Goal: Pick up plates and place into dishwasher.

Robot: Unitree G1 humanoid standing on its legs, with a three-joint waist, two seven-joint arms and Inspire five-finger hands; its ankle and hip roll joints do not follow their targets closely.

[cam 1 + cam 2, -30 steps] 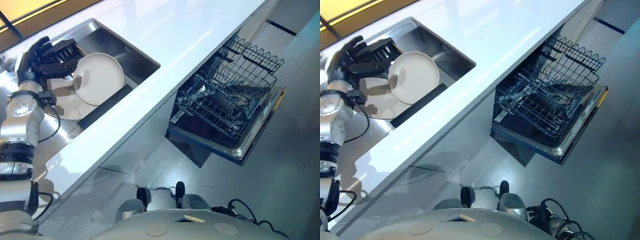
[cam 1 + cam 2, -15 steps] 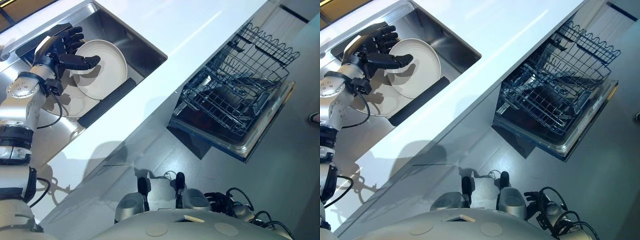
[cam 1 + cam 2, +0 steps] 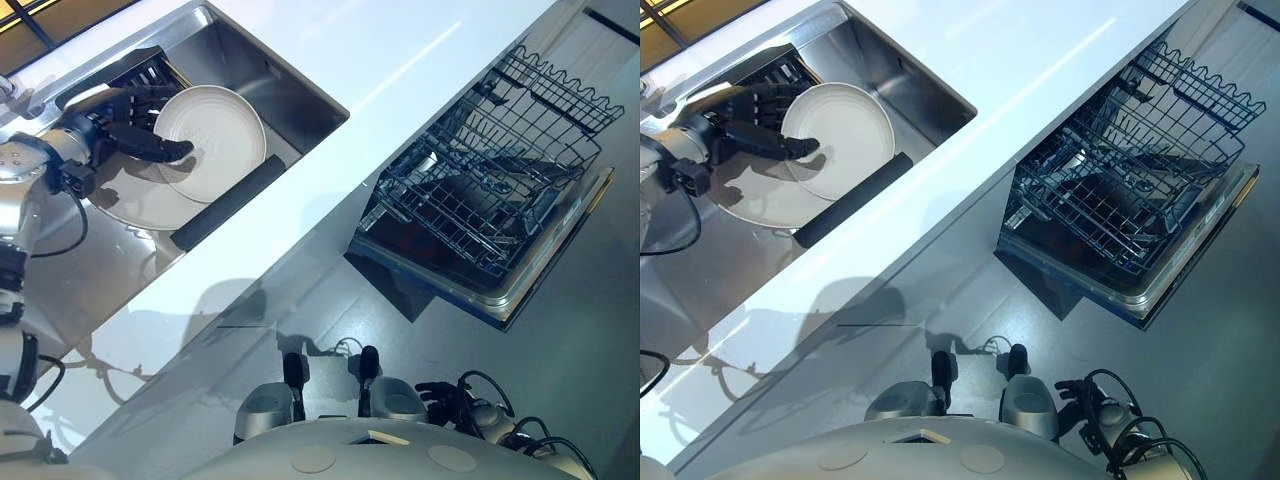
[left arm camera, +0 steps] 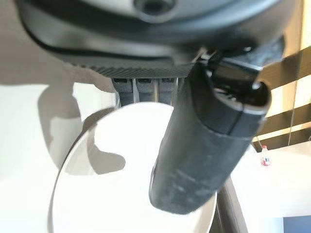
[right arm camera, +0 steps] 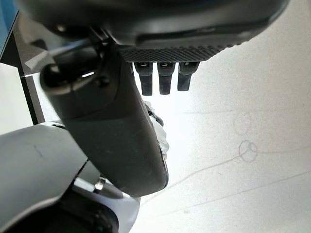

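A white plate (image 3: pixel 218 135) stands tilted on edge in the steel sink (image 3: pixel 290 88), leaning toward a dark rack (image 3: pixel 140 68) at the sink's far left. My left hand (image 3: pixel 118 128) is at the plate's left rim. Its thumb (image 4: pixel 204 141) lies across the plate's front face (image 4: pixel 121 184), and its fingers (image 4: pixel 146 90) curl behind the rim. A second plate (image 3: pixel 130 205) lies flat on the sink floor beneath. The dishwasher's lower wire rack (image 3: pixel 480 200) is pulled out at the right, with no plates in it. My right hand (image 5: pixel 121 131) hangs over the grey floor with relaxed fingers, holding nothing.
A white counter (image 3: pixel 400 60) runs diagonally between the sink and the dishwasher. A black strip (image 3: pixel 230 198) lies along the sink's near edge. The dishwasher's open door (image 3: pixel 545 265) juts out over the grey floor (image 3: pixel 590 350).
The camera has shifted. My left hand has come down from above the plate to its left rim, with the thumb now lying lower across the front face.
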